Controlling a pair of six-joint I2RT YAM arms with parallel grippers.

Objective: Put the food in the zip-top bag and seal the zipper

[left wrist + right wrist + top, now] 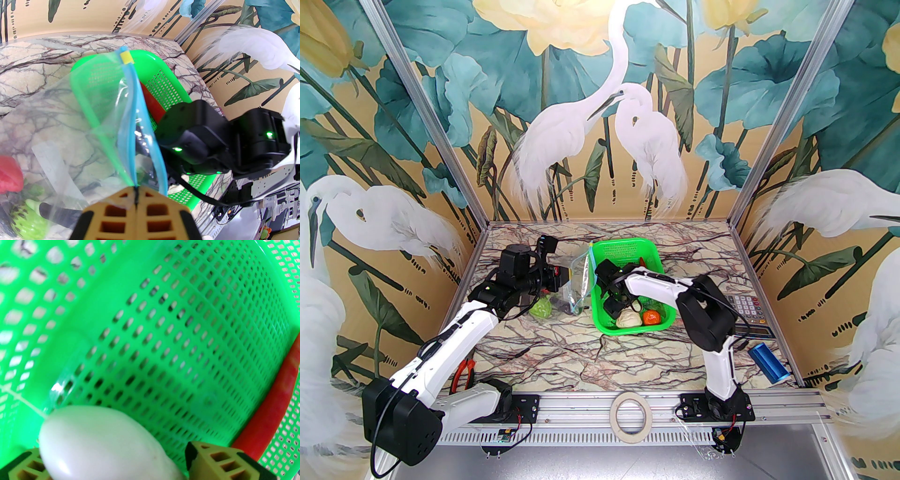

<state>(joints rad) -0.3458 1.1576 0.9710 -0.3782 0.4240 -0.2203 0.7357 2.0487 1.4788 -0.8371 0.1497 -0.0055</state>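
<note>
My left hand [136, 191] is pinched tight on the mouth edge of the zip-top bag [58, 121], holding it up off the surface, and the zipper [132, 98] runs away from my fingertips with its two blue strips parted, so the mouth is open, with the yellow slider tab [126, 57] at the far end. Through the clear plastic to the left of that hand I make out a red piece [9, 173], a green piece [30, 222] and something dark [56, 211]; whether they sit inside the bag or lie behind it, I cannot tell. Over to my right hand [111, 449]: it is down in the green basket [187, 333], fingers set wide on either side of the white gourd [82, 427]. The gourd is right between them, but whether I have clamped it yet I cannot say. The red chili [269, 418] lies just right of my right finger along the basket wall, and the pale cabbage [628, 319] and the orange [651, 318] sit close under this hand at the basket's near end. So I judge this is midway at best: gourd, chili, cabbage and orange are all to be carried across to the open mouth, and the zipper is not yet slid shut.
</note>
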